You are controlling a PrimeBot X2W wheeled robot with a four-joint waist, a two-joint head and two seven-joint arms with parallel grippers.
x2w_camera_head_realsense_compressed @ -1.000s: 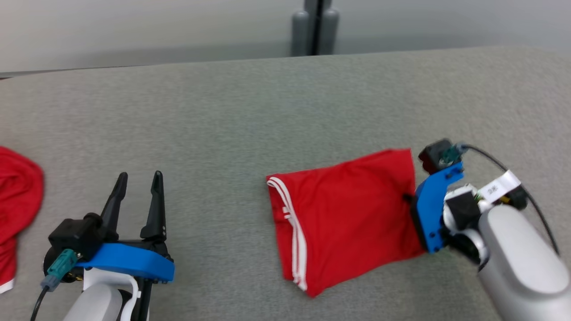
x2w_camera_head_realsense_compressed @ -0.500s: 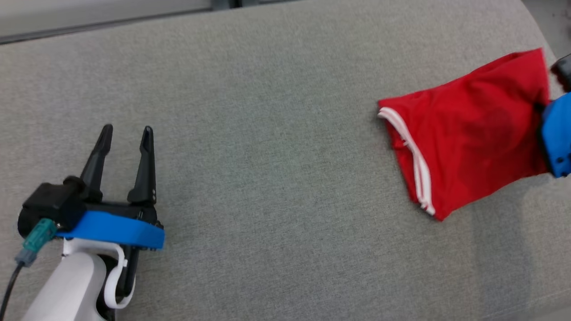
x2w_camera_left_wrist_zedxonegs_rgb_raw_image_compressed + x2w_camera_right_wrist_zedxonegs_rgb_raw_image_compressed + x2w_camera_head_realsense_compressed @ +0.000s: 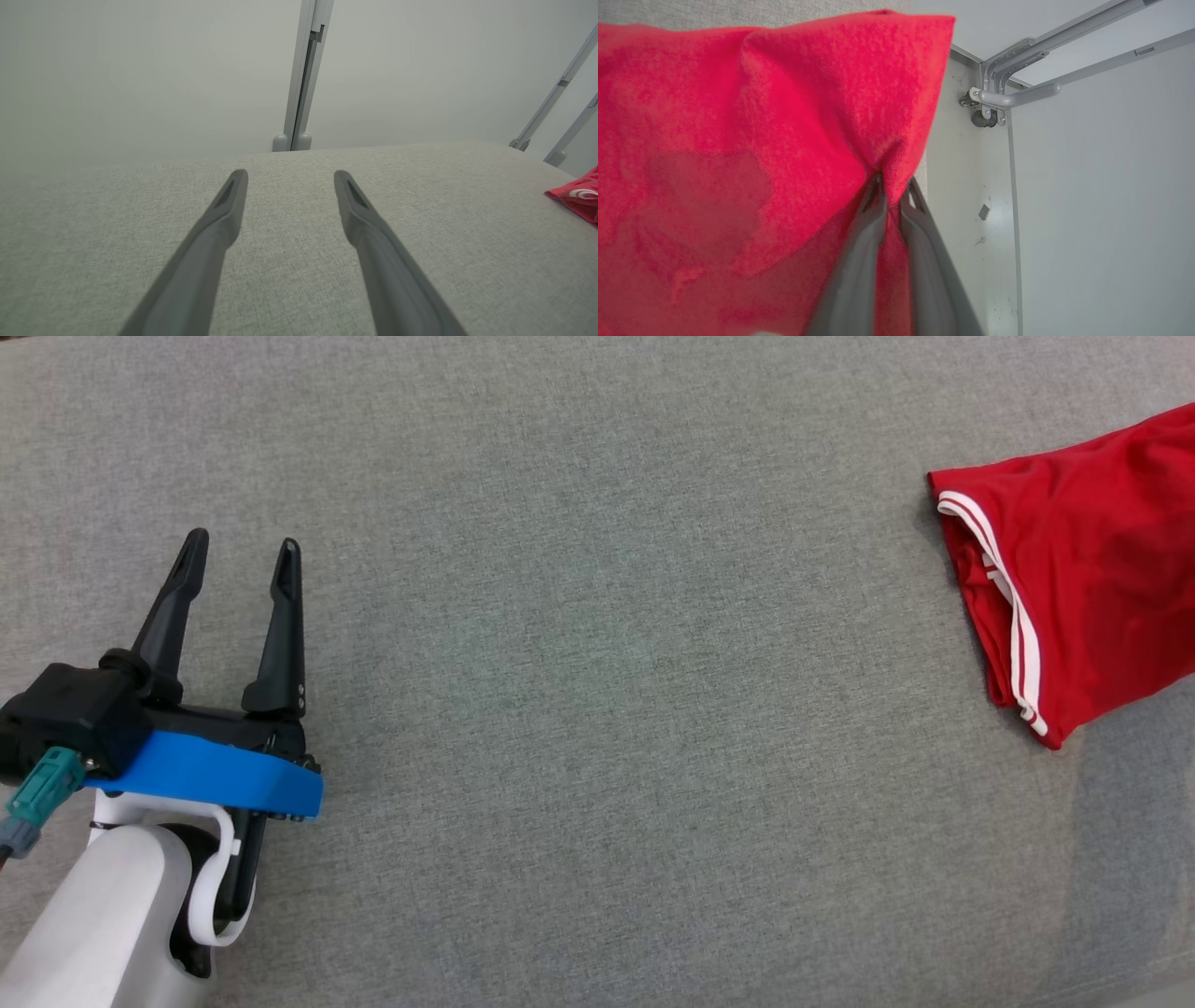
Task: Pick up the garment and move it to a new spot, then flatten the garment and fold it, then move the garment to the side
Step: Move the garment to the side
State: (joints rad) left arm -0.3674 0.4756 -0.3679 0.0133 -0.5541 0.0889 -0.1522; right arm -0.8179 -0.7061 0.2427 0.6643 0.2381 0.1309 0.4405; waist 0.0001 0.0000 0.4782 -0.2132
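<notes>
On garment (image 3: 738, 116) edge, right end effector (image 3: 892, 181) pinches; left end effector (image 3: 243, 543) gapes.

Even, soft light; blurred foreground.

Looks like a robot test lab: plain pale partition panels (image 3: 140, 70) joined by metal posts (image 3: 306, 70), behind a wide desk (image 3: 597, 616) covered in grey cloth.
</notes>
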